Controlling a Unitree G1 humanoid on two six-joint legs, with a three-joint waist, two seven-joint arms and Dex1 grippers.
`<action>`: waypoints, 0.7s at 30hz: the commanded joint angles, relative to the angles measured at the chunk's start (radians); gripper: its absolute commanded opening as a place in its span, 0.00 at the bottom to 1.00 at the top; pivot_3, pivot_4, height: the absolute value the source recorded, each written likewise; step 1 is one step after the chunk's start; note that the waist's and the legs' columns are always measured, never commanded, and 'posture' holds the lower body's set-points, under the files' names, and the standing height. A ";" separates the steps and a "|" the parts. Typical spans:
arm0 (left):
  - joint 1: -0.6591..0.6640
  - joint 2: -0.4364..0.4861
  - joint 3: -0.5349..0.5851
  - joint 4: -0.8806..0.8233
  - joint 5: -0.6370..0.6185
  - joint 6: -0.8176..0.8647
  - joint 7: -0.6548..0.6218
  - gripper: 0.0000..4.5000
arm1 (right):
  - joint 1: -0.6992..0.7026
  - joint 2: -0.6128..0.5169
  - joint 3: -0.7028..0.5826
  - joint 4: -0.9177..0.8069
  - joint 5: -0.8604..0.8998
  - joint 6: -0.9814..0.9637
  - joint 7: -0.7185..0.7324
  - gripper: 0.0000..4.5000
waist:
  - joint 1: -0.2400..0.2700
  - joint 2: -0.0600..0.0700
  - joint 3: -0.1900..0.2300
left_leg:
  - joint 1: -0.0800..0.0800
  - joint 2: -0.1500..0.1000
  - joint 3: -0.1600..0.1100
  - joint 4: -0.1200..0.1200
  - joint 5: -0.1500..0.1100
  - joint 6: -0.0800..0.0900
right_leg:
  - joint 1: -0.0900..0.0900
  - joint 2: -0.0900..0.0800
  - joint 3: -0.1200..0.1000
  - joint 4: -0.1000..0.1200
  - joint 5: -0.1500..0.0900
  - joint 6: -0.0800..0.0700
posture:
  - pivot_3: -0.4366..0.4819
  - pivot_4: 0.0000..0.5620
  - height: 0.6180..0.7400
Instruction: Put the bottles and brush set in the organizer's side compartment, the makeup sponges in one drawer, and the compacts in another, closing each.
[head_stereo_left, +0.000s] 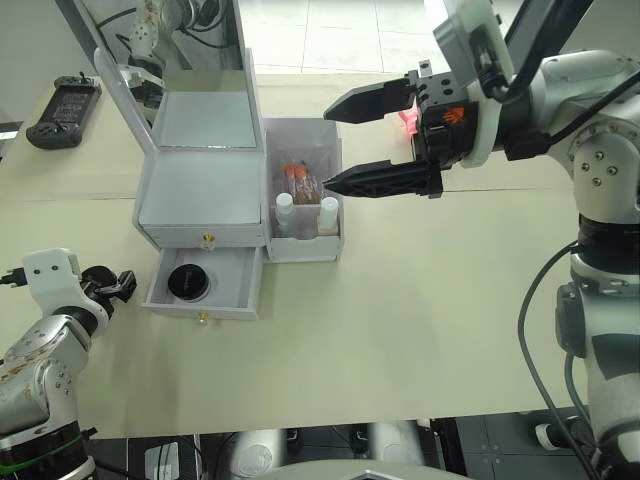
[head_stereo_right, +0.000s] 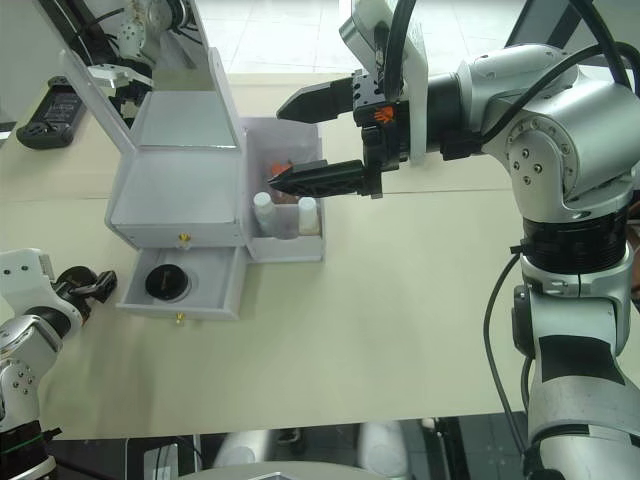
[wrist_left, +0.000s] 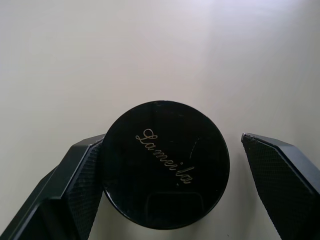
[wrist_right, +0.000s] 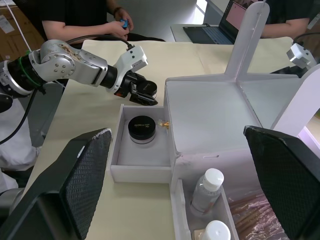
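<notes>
Head views: organizer (head_stereo_left: 200, 190) sits on the beige table (head_stereo_left: 420, 330), mirror lid (head_stereo_left: 165, 60) hinged up. Lower drawer (head_stereo_left: 205, 285) pulled out, one black-lidded compact (head_stereo_left: 187, 281) lying in it; upper drawer (head_stereo_left: 205, 237) closed, gold knob showing. Side compartment (head_stereo_left: 305, 185) holds two white-capped bottles (head_stereo_left: 285, 212) at the front, brush set (head_stereo_left: 298, 175) packet behind them with orange-pink tips up. Right gripper (head_stereo_left: 330, 143) reaches in from the right, held level above the side compartment, fingers spread wide, nothing between them; orange logo on its wrist housing, not readable. Left gripper (head_stereo_left: 108, 285) low at the near left, just beside the open drawer, forearm bent inward. Black handheld controller (head_stereo_left: 62, 103) at the far left table edge. Pale tiled floor beyond.

Left wrist view: second compact (wrist_left: 166, 162), black lid with gold script reading "Lameila", sits between the two black fingers (wrist_left: 75, 185). One finger touches its side, the other stands apart, so jaws are loosely parted around it, not clamped. Plain beige table under it.

Right wrist view: right fingers (wrist_right: 80, 180) wide apart, framing the organizer. Compact in the open drawer shows faint lid script, too small to read. Left gripper around the other compact beyond the drawer. Seated people and an open laptop (wrist_right: 220, 27) at the far table edge.
</notes>
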 joint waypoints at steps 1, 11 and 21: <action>-0.014 0.023 0.035 -0.013 0.002 0.018 0.004 0.81 | -0.010 0.000 -0.042 -0.020 0.026 0.004 -0.009 1.00 | 0.000 0.000 0.000 | 0.000 0.000 0.000 0.000 0.000 0.000 | 0.000 0.000 0.000 0.000 0.000 0.000 | 0.48 0.27 1.00; -0.061 0.196 0.124 -0.031 -0.062 -0.011 -0.159 0.65 | -0.015 0.004 -0.042 -0.014 0.039 -0.012 -0.011 1.00 | -0.001 -0.001 0.000 | 0.000 0.000 0.000 0.000 0.000 0.000 | -0.001 0.000 0.001 0.000 0.000 0.000 | 0.48 0.27 1.00; 0.193 0.565 0.350 -0.217 -0.359 -0.075 -1.019 0.65 | -0.023 0.007 -0.044 -0.004 0.091 0.013 0.054 1.00 | -0.018 -0.001 0.002 | -0.001 0.002 0.002 -0.004 0.001 -0.003 | -0.003 0.003 0.001 -0.001 0.001 -0.001 | 0.48 0.27 1.00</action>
